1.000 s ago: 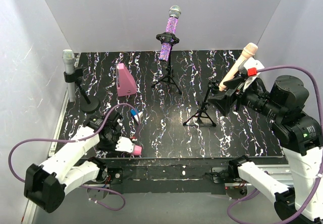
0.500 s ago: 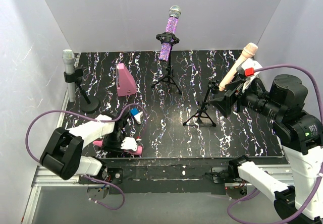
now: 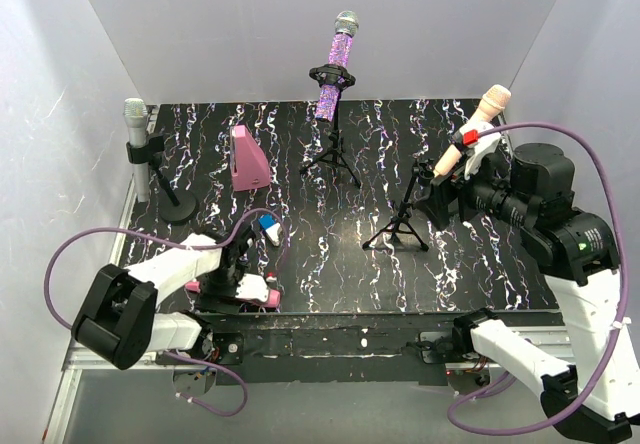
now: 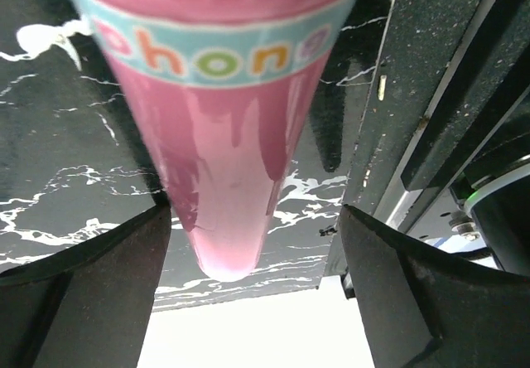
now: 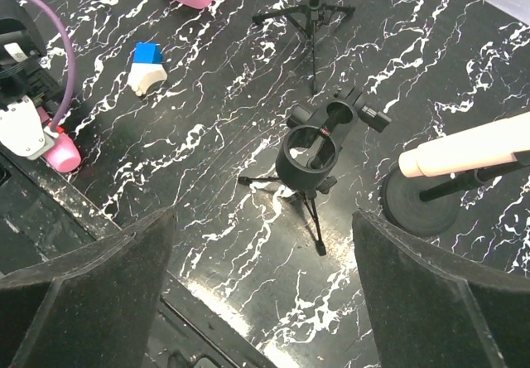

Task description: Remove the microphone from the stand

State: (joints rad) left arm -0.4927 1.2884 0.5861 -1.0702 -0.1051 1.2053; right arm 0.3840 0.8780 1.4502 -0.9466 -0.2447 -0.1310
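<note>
The pink microphone (image 4: 232, 177) is out of any stand. It sits between the fingers of the left pincer (image 4: 252, 219), low at the near left edge of the surface (image 3: 330, 264), with its narrow tail pointing left along that edge. In the left wrist view it touches one finger while a gap shows beside the other, so the pincer has let go.

The small tripod stand (image 5: 315, 148) stands right of centre with its clip empty, which suggests the pink microphone came from there.

Over the last second the left arm has swung its elbow round and turned its wrist, while the pincer stayed in much the same near left spot. The right arm has edged slightly left. Its right pincer (image 5: 263, 219) hovers over the empty stand, spread wide and holding nothing.

The removal looks done; the microphone is already laid down and the left pincer is opening off it.

Further out, a beige microphone (image 5: 472, 148), a purple microphone (image 3: 338, 64) and a silver microphone (image 3: 135, 124) remain in their own stands.
</note>
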